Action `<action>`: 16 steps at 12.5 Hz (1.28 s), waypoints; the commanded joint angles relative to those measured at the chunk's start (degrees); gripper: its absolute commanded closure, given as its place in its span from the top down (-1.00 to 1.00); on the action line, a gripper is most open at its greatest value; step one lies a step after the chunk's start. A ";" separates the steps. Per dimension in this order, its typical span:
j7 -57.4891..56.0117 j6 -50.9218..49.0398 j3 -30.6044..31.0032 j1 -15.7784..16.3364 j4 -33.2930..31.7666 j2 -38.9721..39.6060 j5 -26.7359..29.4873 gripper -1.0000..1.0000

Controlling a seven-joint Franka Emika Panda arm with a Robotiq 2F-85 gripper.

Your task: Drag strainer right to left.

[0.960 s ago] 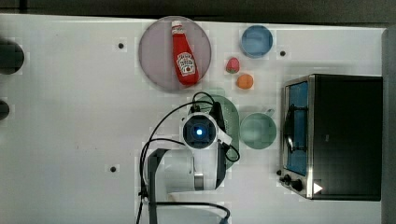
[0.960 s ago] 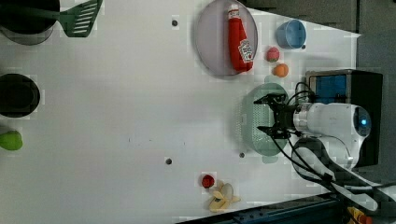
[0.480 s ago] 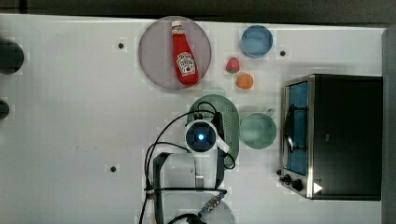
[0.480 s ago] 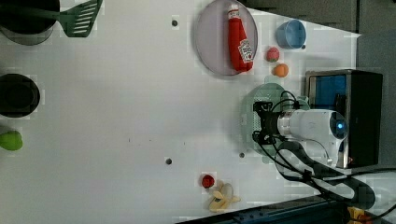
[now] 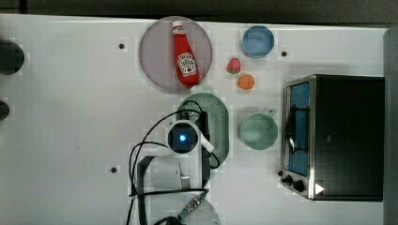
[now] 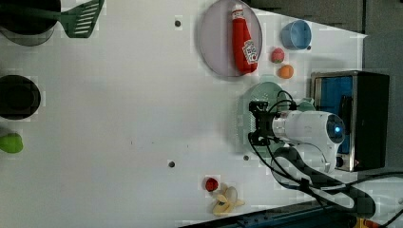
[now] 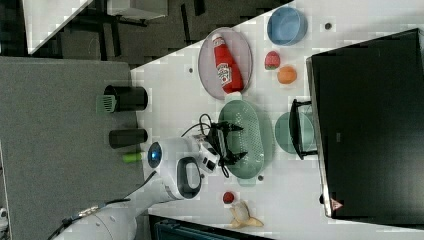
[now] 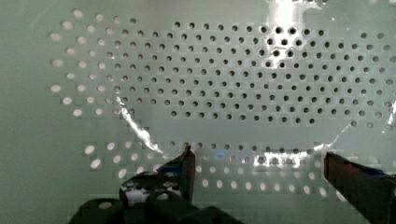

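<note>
I judge the drag already begun: the strainer [image 5: 213,124] sits on the table [image 5: 70,122] just below the grey plate [image 5: 157,56] and just beside the green cup [image 5: 258,131] in the top view, with more leftward travel left to do. My gripper [image 8: 259,163] hangs inside the strainer's bowl with its fingers spread wide, closed on nothing; in the wrist view the holed floor looks very near, but I cannot tell whether the fingertips [image 8: 188,158] touch it. I would next press a finger against the wall and pull further.

Going left to right across the top view: two dark pots [image 5: 8,57] sit at the far edge, contents hidden. The grey plate carries a ketchup bottle [image 5: 184,56] lying flat. The strainer holds only my gripper. The green cup looks empty, as does the blue bowl [image 5: 257,41] above it. A strawberry [image 5: 233,65] and an orange [image 5: 245,82] lie loose between them. The toaster oven [image 5: 335,136] stands rightmost, door closed.
</note>
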 commanded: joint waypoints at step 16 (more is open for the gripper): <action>16.48 -10.32 0.97 18.38 12.66 4.28 7.80 1.00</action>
